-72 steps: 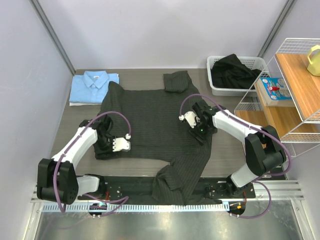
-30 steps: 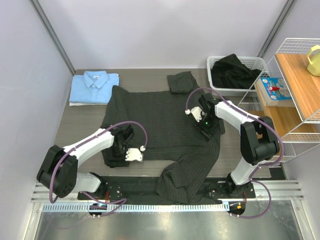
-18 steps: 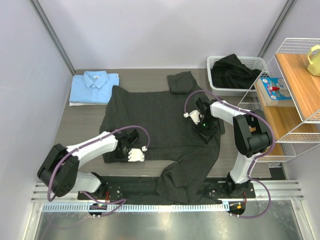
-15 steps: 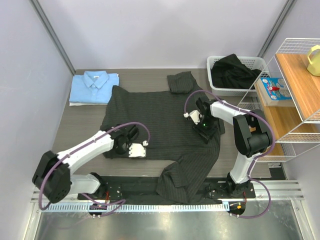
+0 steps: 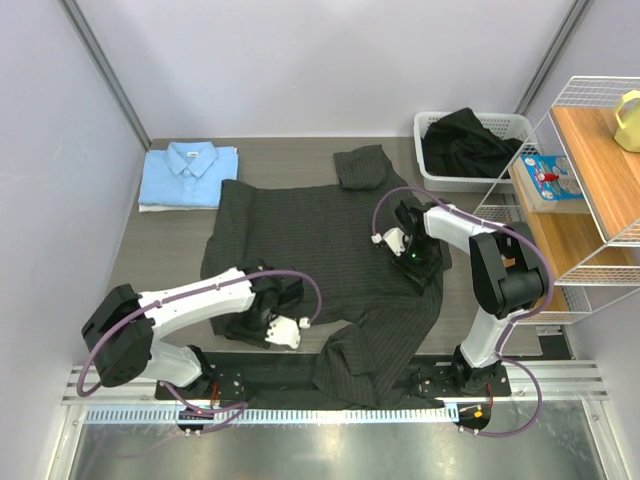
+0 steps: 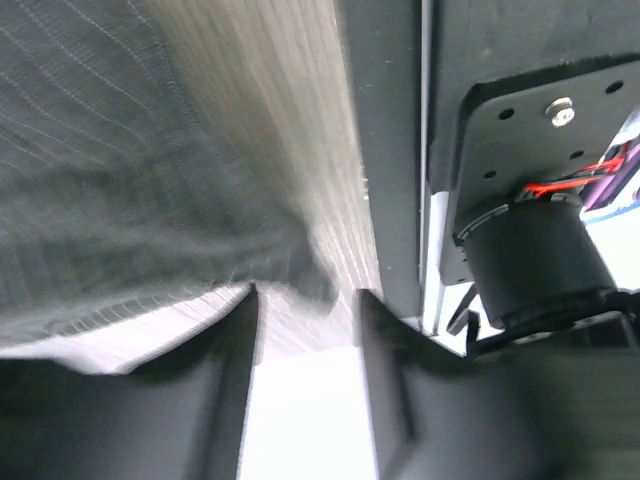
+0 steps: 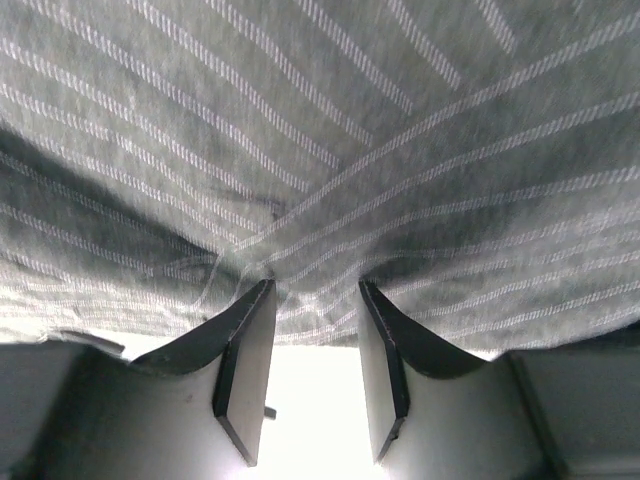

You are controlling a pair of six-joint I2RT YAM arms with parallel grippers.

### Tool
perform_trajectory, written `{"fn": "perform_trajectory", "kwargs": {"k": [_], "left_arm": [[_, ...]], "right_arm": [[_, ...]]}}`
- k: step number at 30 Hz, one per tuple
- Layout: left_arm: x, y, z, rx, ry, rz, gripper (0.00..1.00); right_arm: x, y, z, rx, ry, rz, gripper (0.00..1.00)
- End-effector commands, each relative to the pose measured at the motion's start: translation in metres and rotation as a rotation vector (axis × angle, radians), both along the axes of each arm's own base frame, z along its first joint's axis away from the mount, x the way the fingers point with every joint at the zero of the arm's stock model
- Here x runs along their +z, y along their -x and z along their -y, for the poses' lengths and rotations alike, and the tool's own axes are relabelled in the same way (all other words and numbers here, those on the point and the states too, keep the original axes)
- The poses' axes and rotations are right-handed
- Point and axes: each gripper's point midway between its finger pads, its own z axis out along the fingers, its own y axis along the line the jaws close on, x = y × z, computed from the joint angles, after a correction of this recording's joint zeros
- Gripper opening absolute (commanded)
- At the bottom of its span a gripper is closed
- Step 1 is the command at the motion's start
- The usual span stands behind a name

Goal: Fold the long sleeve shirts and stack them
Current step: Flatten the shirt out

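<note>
The black pinstriped shirt [image 5: 300, 235] lies spread over the middle of the table, one sleeve [image 5: 370, 345] trailing over the near edge. The light blue shirt [image 5: 188, 175] sits folded at the back left. My left gripper [image 5: 262, 318] is low at the black shirt's near hem. In the left wrist view the left gripper [image 6: 305, 295] stands open over bare wood, with the hem [image 6: 150, 200] just past its tips. My right gripper [image 5: 410, 255] is down on the shirt's right side. The right wrist view shows the right gripper [image 7: 312, 285] part open at a puckered ridge of striped cloth [image 7: 320, 150].
A white basket [image 5: 428, 172] holding a dark garment stands at the back right. A wire-and-wood shelf [image 5: 590, 190] with a yellow object [image 5: 628, 120] and a blue packet [image 5: 548, 178] lines the right side. A black rail [image 5: 270, 368] runs along the near edge.
My left arm has swung right and nearer along the shirt's near hem, coming close to the table edge. The right gripper has barely shifted on the cloth.
</note>
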Motion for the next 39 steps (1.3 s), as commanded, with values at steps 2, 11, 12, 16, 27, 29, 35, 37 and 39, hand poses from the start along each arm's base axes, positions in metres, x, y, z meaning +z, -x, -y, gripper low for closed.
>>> {"fn": "perform_trajectory", "kwargs": {"k": [2,11,12,16,27,29,35,37,39], "left_arm": [[0.038,-0.053,0.015,0.230,0.236,0.095,0.60],[-0.016,-0.174,0.001,0.686,0.298,0.293,0.51],[-0.023,-0.176,0.000,0.702,0.288,0.285,0.50],[-0.048,-0.164,-0.003,0.750,0.224,0.209,0.48],[-0.046,-0.078,0.026,0.664,0.235,-0.024,0.51],[-0.040,-0.090,0.028,0.672,0.251,0.007,0.51],[-0.026,-0.147,0.014,0.784,0.293,0.139,0.56],[-0.036,-0.150,0.004,0.813,0.273,0.120,0.56],[-0.046,-0.148,-0.010,0.842,0.249,0.095,0.55]], "right_arm": [[0.034,-0.008,0.005,0.016,-0.034,0.074,0.44],[0.024,-0.054,-0.019,-0.055,-0.093,0.146,0.45],[0.018,-0.051,-0.017,-0.056,-0.081,0.128,0.45],[-0.005,-0.026,0.002,-0.023,0.000,0.058,0.44],[-0.002,0.055,0.036,0.072,0.064,-0.072,0.41],[0.009,0.041,0.030,0.066,0.044,-0.025,0.42],[0.052,-0.013,-0.014,0.011,-0.135,0.104,0.47],[0.054,-0.024,-0.019,0.004,-0.151,0.116,0.47],[0.056,-0.038,-0.024,-0.008,-0.159,0.148,0.47]]}}
